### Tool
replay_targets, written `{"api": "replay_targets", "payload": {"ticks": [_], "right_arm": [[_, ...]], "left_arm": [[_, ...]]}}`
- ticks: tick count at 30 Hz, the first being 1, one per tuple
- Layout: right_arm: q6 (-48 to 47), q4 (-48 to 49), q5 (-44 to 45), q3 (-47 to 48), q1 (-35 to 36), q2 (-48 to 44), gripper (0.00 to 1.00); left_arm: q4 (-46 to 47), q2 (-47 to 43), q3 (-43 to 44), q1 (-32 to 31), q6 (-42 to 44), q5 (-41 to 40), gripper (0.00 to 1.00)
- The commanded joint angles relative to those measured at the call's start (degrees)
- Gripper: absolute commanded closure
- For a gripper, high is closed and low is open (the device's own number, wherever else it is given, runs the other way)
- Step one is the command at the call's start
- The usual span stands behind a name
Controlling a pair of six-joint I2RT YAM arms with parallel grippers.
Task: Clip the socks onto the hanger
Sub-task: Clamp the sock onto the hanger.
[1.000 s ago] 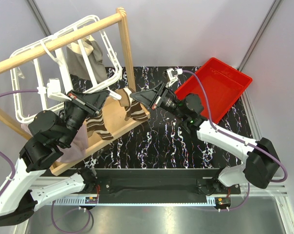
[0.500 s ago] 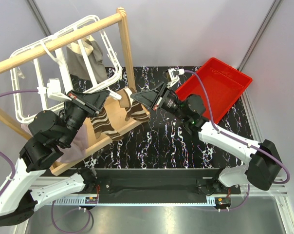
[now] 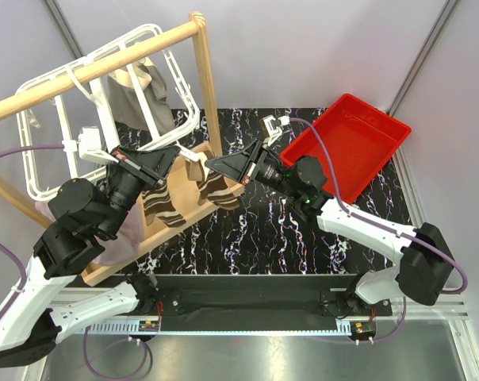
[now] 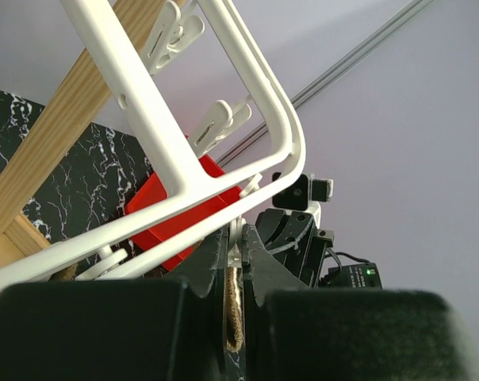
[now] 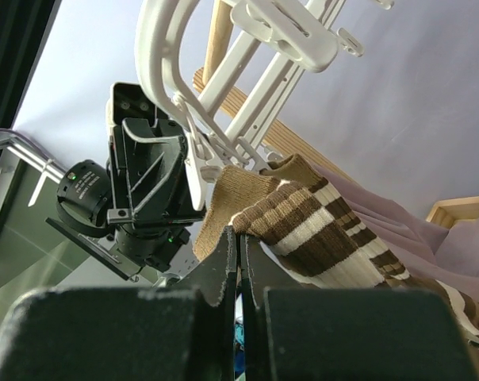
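The white grid hanger [image 3: 24, 151] hangs from the wooden rail, and its bars [image 4: 156, 151] cross the left wrist view. My left gripper [image 3: 176, 152] [image 4: 237, 234] is shut on one of its small white clips [image 5: 193, 171]; brown knit fabric [image 4: 234, 317] shows low in the gap between its jaws. My right gripper [image 3: 210, 164] [image 5: 239, 234] is shut on the edge of a brown sock with cream stripes [image 3: 216, 189] [image 5: 335, 238], holding its tan cuff right beside that clip. A second striped sock [image 3: 162, 205] hangs below my left gripper.
The wooden rail stand [image 3: 105, 59] with its plank base [image 3: 188, 208] spans the left half. A grey-beige cloth [image 3: 140, 91] hangs on the hanger, and a pinkish-mauve cloth [image 3: 124, 234] [image 5: 398, 214] droops below. A red tray [image 3: 350, 147] sits at the back right.
My right gripper has carried its sock to the left, closer to my left gripper and the clip. The left arm has stayed in place.
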Motion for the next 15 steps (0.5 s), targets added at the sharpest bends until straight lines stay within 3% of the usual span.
{"api": "replay_targets", "payload": {"ticks": [1,15], "right_arm": [[-1.81,4.9,0.38,2.15,0.71,0.1,1.0],[-1.2,7.54,0.03,4.34,1.32,1.86,1.0]], "left_arm": [[2.65,0.22,0.1,0.1,-0.12,1.35,1.0],[3.0,-1.01,-0.96,0.01,-0.03,0.82,1.0]]}}
